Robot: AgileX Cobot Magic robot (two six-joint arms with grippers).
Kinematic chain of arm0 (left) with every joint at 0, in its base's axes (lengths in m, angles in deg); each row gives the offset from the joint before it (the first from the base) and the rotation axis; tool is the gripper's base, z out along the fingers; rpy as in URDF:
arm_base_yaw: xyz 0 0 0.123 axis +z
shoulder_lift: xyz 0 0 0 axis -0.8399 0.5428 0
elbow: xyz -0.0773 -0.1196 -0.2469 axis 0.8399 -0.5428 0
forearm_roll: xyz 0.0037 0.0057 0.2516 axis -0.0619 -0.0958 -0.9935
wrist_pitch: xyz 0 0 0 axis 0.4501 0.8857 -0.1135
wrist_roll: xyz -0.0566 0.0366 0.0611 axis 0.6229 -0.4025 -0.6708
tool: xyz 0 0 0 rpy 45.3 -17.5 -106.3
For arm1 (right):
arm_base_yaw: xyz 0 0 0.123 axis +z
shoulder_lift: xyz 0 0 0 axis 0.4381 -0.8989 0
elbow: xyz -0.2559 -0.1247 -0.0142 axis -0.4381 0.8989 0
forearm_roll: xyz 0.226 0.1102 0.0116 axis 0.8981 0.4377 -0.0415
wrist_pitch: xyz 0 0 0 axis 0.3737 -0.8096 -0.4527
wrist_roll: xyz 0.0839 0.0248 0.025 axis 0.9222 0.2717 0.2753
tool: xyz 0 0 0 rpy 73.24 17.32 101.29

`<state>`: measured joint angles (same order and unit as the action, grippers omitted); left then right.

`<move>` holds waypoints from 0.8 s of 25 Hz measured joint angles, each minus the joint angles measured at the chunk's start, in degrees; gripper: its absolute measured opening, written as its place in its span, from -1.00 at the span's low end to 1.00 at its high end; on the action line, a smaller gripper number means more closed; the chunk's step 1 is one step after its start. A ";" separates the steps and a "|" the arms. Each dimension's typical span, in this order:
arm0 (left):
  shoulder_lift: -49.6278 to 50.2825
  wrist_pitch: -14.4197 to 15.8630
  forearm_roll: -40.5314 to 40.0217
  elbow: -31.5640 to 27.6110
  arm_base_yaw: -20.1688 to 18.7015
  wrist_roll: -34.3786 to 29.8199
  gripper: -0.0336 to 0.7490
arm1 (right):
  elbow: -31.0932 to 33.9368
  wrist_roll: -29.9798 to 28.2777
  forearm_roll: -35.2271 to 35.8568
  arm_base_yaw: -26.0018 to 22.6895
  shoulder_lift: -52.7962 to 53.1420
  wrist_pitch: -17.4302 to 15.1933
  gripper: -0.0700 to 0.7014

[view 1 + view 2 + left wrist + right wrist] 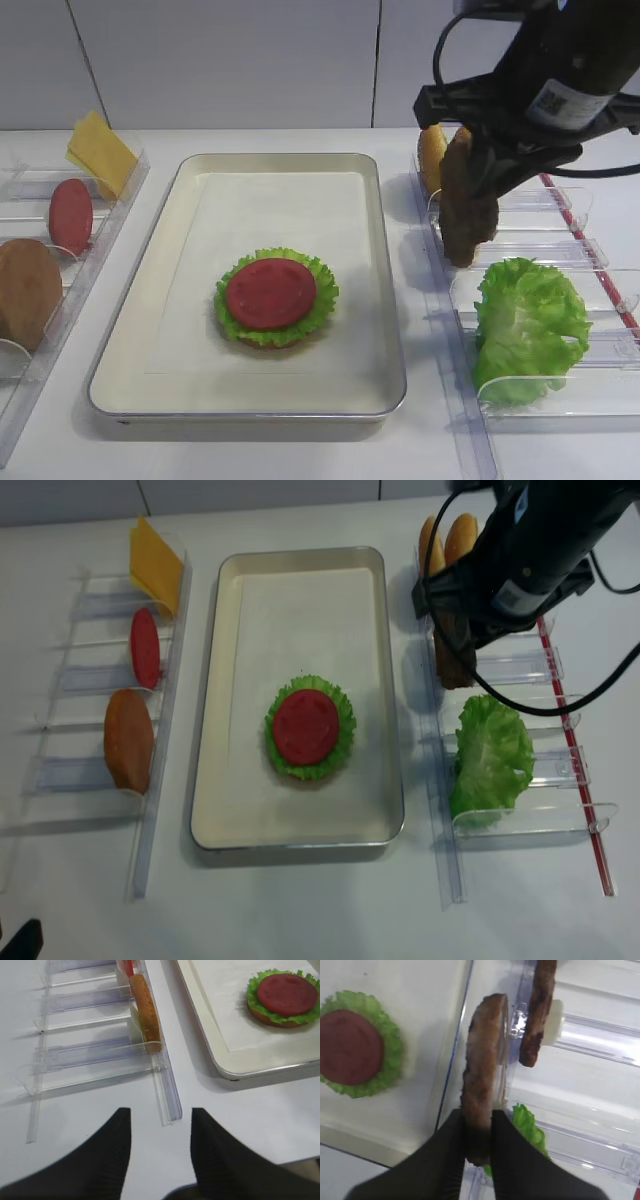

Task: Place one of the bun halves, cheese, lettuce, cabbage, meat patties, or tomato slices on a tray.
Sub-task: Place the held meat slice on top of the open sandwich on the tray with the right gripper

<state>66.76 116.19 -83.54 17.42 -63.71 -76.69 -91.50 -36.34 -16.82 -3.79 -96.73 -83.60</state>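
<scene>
My right gripper [478,1116] is shut on a dark brown meat patty [482,1075], held on edge over the left side of the right-hand rack [540,255], just right of the tray [392,300]. In the overhead view the same patty [468,210] hangs below the black gripper [485,165]. A second patty [537,1015] stands in a rack slot behind it. On the tray's paper liner lies a bun half under lettuce [322,300] and a tomato slice [270,293]. My left gripper [160,1115] is open over bare table near the left rack's end.
The left rack [95,240] holds cheese [100,150], a tomato slice [70,215] and a brown patty [25,290]. The right rack holds bun halves [432,155] at the back and a big lettuce leaf [528,325] in front. A red strip [570,750] runs along its right side.
</scene>
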 joint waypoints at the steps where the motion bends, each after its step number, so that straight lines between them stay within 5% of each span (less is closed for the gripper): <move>1: 0.00 0.00 0.00 0.00 0.00 0.00 -0.25 | 0.00 -0.99 1.16 0.00 0.66 0.00 -0.42; 13: 0.00 0.00 0.00 0.00 0.00 0.00 -0.25 | 0.11 -31.22 34.14 0.00 1.47 -0.10 -0.42; 20: 0.00 0.00 0.00 0.00 0.00 0.00 -0.25 | 0.33 -35.31 43.29 0.00 -3.77 -2.63 -0.42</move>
<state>66.76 116.19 -83.54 17.42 -63.71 -76.69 -91.17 -71.64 26.47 -3.79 -100.51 -86.23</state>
